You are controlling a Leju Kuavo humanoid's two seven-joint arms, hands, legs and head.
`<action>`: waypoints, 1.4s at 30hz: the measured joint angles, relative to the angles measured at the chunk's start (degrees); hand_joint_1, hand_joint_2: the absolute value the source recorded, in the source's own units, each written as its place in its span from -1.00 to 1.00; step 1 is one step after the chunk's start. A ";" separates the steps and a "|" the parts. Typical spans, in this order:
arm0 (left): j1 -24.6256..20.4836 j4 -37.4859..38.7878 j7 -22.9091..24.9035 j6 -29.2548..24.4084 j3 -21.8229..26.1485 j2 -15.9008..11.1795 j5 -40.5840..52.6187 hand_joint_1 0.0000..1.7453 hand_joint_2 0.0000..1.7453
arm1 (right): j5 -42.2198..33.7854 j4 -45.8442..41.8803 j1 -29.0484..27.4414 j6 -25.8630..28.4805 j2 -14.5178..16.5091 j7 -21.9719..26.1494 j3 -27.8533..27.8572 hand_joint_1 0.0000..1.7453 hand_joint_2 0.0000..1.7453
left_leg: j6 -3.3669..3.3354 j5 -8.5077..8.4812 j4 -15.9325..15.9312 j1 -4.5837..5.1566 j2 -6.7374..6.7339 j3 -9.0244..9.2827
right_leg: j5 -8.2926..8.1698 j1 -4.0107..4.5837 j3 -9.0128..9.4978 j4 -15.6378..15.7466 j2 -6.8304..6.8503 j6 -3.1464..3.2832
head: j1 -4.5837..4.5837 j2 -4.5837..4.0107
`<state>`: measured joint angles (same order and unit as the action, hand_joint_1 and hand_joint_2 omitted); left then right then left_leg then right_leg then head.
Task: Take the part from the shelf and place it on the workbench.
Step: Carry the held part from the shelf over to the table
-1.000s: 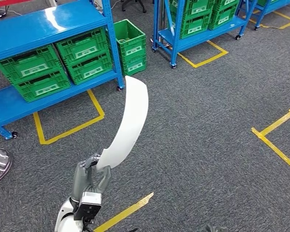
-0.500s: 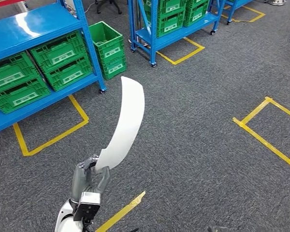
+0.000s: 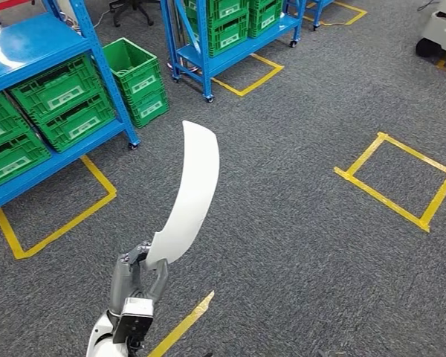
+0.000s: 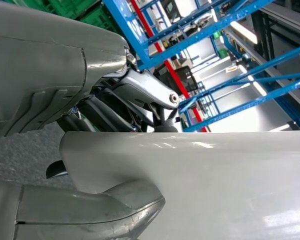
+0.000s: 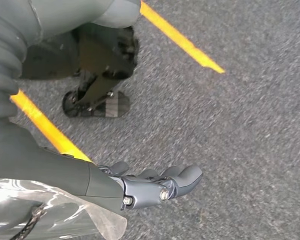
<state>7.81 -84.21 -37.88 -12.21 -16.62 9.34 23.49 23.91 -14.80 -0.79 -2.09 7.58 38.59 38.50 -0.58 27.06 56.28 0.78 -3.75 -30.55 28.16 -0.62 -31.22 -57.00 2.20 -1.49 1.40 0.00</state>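
Whole head view has slid since 1 s ago: blue shelf (image 3: 39, 41) and green crates (image 3: 64, 100) drift off to the left, a second yellow floor square (image 3: 398, 178) comes further in at right. That's us turning w/ the camera, not the things moving; the part sits in the same spot over the left robot hand (image 3: 135, 275) as before.

Left robot hand grips the part (image 3: 189, 193) at its lower, narrow end, thumb on one face and dark fingers (image 4: 99, 112) on the other, as the left wrist view shows. Part stands up and away from the hand, held in the air over the carpet (image 3: 288, 223), well apart from the shelf. Right robot hand (image 5: 156, 185) hangs low over the floor, holds nothing, fingers stretched out nearly straight.

Step, as we judge it: carry to the bench, which we don't see yet. To do it well: keep the grip firm, since the long blade levers hard on a small pinch; turn slow so the top doesn't swing; keep the tip away from shelf posts.

Materials: part is a smooth, glossy white panel, thin, curved like a blade, wider at the top, prob. slippery plastic. Carpet is coarse grey weave w/ yellow tape lines (image 3: 181, 327). Crates are ribbed plastic w/ white labels; shelf is shiny painted metal.
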 joint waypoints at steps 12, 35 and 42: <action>2.53 -1.22 0.00 -2.61 0.74 -1.82 -1.39 1.00 1.00 | 3.02 0.33 0.52 0.41 0.31 -0.71 0.07 -1.00 1.00 | -0.52 2.11 5.97 -0.17 5.18 -1.80 | -1.19 0.64 -0.68 0.12 -5.44 2.17 | -0.15 0.00; 3.66 -3.64 0.00 -1.97 2.39 -2.47 -1.51 1.00 1.00 | 4.03 0.95 1.70 0.99 0.99 -0.72 0.11 -1.00 1.00 | 1.67 4.49 5.45 -1.05 2.10 -1.50 | -0.19 -0.58 -0.61 -0.59 -2.07 1.10 | 0.33 0.00; 3.55 -3.65 0.00 -1.94 2.37 -2.52 -1.41 1.00 1.00 | 4.11 0.97 1.68 0.99 1.01 -0.74 0.28 -1.00 1.00 | -0.30 2.96 8.94 -0.50 4.78 -3.54 | -0.48 0.27 -0.78 -0.60 -5.58 1.66 | 0.34 0.00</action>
<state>11.36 -87.86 -37.88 -14.15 -14.25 6.82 22.08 28.02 -13.83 0.89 -1.09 8.59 37.85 38.78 -0.88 30.03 65.22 0.29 1.03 -34.08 27.68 -0.35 -32.00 -57.60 -3.38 0.17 1.74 0.00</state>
